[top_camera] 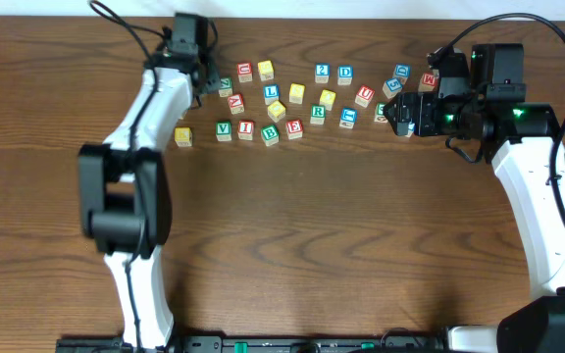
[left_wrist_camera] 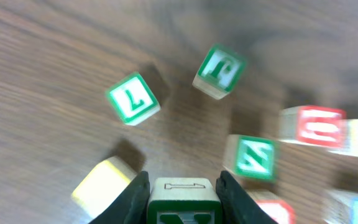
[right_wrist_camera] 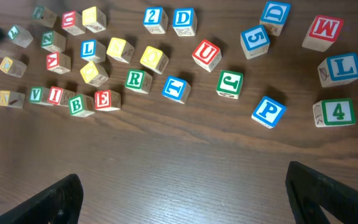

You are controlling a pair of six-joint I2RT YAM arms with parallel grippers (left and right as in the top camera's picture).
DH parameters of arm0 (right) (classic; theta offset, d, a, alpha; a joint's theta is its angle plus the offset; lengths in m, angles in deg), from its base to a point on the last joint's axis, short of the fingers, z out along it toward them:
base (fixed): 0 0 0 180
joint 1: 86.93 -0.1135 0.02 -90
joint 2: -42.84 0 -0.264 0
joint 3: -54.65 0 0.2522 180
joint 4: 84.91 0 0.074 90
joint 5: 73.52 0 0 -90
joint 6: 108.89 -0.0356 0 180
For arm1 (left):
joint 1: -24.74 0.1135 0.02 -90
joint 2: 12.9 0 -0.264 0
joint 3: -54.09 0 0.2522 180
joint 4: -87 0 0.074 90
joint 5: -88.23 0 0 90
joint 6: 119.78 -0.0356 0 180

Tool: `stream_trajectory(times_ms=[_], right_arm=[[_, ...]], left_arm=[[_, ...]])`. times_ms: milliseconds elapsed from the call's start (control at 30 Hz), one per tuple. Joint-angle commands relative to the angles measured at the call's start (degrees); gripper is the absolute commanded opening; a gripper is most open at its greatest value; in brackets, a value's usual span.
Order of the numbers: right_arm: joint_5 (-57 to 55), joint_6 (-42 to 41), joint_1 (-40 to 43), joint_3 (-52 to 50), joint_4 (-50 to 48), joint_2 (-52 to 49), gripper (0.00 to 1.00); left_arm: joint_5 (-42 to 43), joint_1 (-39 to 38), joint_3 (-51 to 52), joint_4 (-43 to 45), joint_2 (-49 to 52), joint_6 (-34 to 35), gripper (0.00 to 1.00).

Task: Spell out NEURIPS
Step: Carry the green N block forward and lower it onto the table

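Observation:
My left gripper (left_wrist_camera: pixel 184 186) is shut on a wooden cube (left_wrist_camera: pixel 183 208) whose near face shows a green letter that looks like N. In the overhead view this gripper (top_camera: pixel 204 76) is at the left end of the scattered cubes. On the table lie the red E (right_wrist_camera: pixel 106 99), green R (right_wrist_camera: pixel 138 79), red U (right_wrist_camera: pixel 207 55), blue P (right_wrist_camera: pixel 268 112), red I (right_wrist_camera: pixel 56 95) and several yellow-faced cubes (right_wrist_camera: pixel 153 58). My right gripper (right_wrist_camera: pixel 191 199) is open over bare wood, at the right end of the cluster (top_camera: pixel 397 115).
Other cubes lie among them: green V (right_wrist_camera: pixel 36 95) and B (right_wrist_camera: pixel 78 104) in a row with I and E, blue 2 (right_wrist_camera: pixel 155 18), D (right_wrist_camera: pixel 183 20) and 5 (right_wrist_camera: pixel 254 40), red M (right_wrist_camera: pixel 324 31), blue L (right_wrist_camera: pixel 342 67), green 4 (right_wrist_camera: pixel 335 112). A lone yellow cube (top_camera: pixel 182 136) sits by the left arm.

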Motion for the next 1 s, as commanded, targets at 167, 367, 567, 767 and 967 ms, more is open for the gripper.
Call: stream_trajectory(times_ms=[167,367,567,767,967], right_arm=[[-0.3,0.7,0.4,1.0,-0.3,0.0,0.99],[-0.3,0.6,0.4,1.0,-0.3,0.0,0.99],[-0.3,0.7,0.4,1.0,-0.3,0.0,0.99],[-0.3,0.7,0.4,1.0,-0.3,0.0,0.99],[-0.3,0.7,0.4,1.0,-0.3,0.0,0.99]], left_arm=[[3.9,-3.3,-0.3,-13.6,-18.8,-1.3,0.2],[5.5,-7.9,-0.2,-26.2,-22.5,-1.2,0.2],[5.7,-13.0,4.0,-32.3,-22.0,1.9,0.2],[5.7,-16.8,11.4,-31.2,-21.9,7.9,0.19],[5.9,-20.0,19.7,-21.8,-21.9,10.6,0.19]])
